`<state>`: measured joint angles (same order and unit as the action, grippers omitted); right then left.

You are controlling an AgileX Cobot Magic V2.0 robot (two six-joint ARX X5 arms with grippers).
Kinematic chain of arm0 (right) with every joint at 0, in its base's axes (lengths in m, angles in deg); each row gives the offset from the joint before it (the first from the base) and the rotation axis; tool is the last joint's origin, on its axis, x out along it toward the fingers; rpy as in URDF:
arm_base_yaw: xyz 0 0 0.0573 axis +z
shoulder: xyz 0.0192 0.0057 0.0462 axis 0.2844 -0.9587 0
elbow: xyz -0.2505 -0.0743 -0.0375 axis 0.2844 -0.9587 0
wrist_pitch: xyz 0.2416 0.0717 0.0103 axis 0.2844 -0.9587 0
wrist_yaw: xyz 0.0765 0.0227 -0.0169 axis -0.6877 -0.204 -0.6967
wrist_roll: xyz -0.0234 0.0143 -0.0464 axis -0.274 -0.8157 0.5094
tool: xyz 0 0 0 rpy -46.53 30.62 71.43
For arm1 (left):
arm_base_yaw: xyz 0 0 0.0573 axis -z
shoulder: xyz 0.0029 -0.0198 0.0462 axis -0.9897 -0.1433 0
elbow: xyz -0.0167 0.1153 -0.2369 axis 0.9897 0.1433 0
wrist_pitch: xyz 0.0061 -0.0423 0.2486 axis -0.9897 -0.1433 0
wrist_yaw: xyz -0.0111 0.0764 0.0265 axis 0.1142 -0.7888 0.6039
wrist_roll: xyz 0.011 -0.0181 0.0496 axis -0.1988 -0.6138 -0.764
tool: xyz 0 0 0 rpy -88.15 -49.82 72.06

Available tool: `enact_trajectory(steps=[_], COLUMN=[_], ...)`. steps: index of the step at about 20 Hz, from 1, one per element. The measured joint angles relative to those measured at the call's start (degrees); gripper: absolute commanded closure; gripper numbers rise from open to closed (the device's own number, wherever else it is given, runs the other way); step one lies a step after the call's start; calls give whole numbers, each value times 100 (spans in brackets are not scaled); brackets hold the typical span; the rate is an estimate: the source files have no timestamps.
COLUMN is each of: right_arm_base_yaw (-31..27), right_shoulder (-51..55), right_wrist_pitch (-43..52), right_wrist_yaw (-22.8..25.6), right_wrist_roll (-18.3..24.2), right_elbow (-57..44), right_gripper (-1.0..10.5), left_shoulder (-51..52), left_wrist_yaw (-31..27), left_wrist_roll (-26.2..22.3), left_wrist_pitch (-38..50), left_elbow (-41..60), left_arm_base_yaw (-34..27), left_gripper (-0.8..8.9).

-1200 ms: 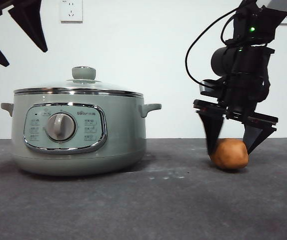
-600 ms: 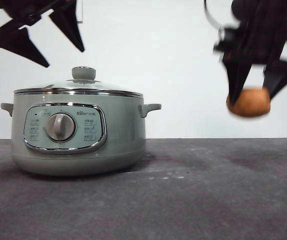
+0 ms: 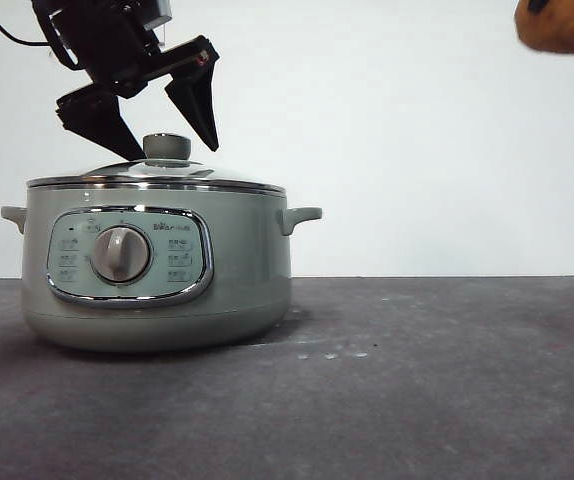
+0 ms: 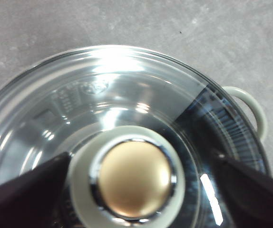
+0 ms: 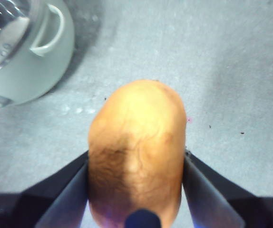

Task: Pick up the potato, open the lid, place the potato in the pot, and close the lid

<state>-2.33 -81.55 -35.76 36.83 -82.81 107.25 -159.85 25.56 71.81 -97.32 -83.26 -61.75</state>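
The left end effector (image 3: pixel 162 135) is held wide, its two jaws straddling the knob (image 3: pixel 167 146) of the lid (image 3: pixel 157 175), one at 9 o'clock and one at 3 o'clock of the knob as seen from the front; in the left wrist view the knob (image 4: pixel 134 178) sits nearer the left jaw, with a clear gap only on the right, so nothing is gripped yet. The lid is seated on the pot (image 3: pixel 157 265), which stands on the dark surface (image 3: pixel 417 380). The right end effector (image 5: pixel 136 190) is clamped on the potato (image 5: pixel 136 152), which is carried high at the 1 o'clock corner of the front view, well clear of the pot and off the surface. The step in hand is judged to be the grasp of the knob. It would be done well if the jaws were lowered until they sit level with the knob's waist, then closed squarely, and the lid lifted straight up before being swung aside, so that the chrome rim is not dragged across the pot. The potato should be kept away until the opening is fully clear.
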Motion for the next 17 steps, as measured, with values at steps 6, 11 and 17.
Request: enact_trajectory(steps=[6, 11, 17], right_arm_base_yaw=[0, 0, 0], right_shoulder=[166, 166, 166], right_wrist_pitch=[-210, -208, -203], right_wrist_yaw=[2, 0, 0], right_wrist_roll=[17, 17, 15], right_elbow=[0, 0, 0], right_gripper=[955, 955, 955], left_shoulder=[-7, -7, 170], left_wrist_yaw=[-610, -861, -907], left_wrist_roll=[-2, 15, 37], left_wrist_pitch=[46, 48, -15], left_elbow=[-2, -2, 17], left_arm_base_yaw=[197, 264, 267], left_gripper=[825, 822, 822])
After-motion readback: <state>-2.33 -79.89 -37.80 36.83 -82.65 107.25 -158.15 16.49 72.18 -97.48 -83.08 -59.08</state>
